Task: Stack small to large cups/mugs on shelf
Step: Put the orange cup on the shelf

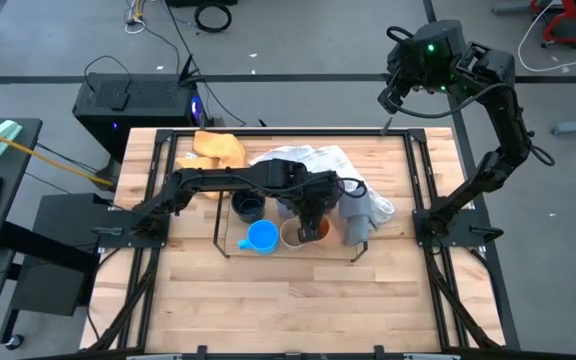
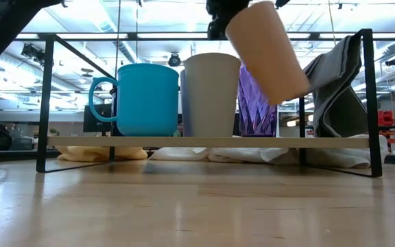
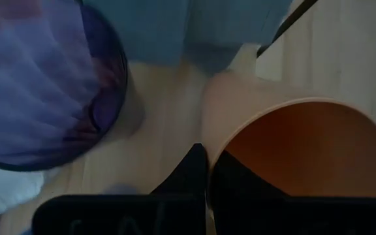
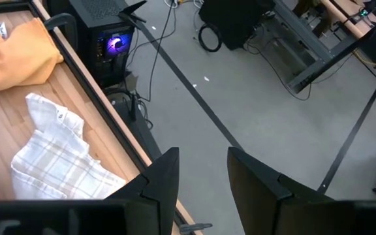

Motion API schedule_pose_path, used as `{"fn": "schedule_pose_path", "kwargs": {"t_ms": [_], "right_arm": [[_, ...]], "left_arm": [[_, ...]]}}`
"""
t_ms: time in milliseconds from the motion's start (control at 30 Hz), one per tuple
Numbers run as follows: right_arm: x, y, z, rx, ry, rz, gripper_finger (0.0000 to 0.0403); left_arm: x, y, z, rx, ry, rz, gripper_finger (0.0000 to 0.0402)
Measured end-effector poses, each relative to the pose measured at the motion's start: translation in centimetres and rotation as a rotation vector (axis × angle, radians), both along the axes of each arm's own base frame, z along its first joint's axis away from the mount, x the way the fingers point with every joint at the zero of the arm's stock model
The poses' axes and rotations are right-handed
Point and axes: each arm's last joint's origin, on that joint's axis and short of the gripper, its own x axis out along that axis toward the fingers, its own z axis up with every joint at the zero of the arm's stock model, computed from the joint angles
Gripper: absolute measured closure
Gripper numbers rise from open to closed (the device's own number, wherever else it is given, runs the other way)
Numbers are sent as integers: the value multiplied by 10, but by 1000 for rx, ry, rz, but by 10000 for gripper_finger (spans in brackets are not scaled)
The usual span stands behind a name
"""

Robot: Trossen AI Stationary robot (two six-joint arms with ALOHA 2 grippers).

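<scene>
Wooden desk [image 1: 268, 310] carries the low black metal-rod shelf [image 2: 204, 142]. Left end effector [image 1: 313, 222] is clamped on a tilted tan plastic cup's [image 2: 267, 51] rim, above the shelf; beside it stand a purple ribbed cup [image 2: 256, 106], a pale cup [image 2: 210, 94] and a bright blue mug [image 2: 142, 99]. Right end effector [image 4: 202, 176] hangs beyond the desk edge, fingers apart.

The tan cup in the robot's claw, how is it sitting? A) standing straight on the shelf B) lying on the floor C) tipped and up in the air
C: the left gripper holds the tan cup tilted, above the shelf board.
</scene>
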Motion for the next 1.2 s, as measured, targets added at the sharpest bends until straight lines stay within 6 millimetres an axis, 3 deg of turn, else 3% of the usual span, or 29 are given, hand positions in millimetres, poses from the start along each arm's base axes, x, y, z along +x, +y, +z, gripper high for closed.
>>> {"fn": "schedule_pose_path", "kwargs": {"t_ms": [233,467,567,700,867,1200], "right_arm": [[0,0,0,-3,4,4,266],[0,0,0,-4,6,5,266],[0,0,0,-4,7,5,266],[0,0,0,-4,7,5,266],[0,0,0,-3,7,5,266],[0,0,0,-2,5,3,266]], "left_arm": [[-10,2,49,-9,-256,5,392],[-38,2,119,-22,-593,-3,392],[-49,3,129,-4,-611,-10,392],[-54,4,115,5,-457,-4,392],[-44,-9,79,22,-237,-52,392],[-21,-23,44,70,-149,-92,392]]}}
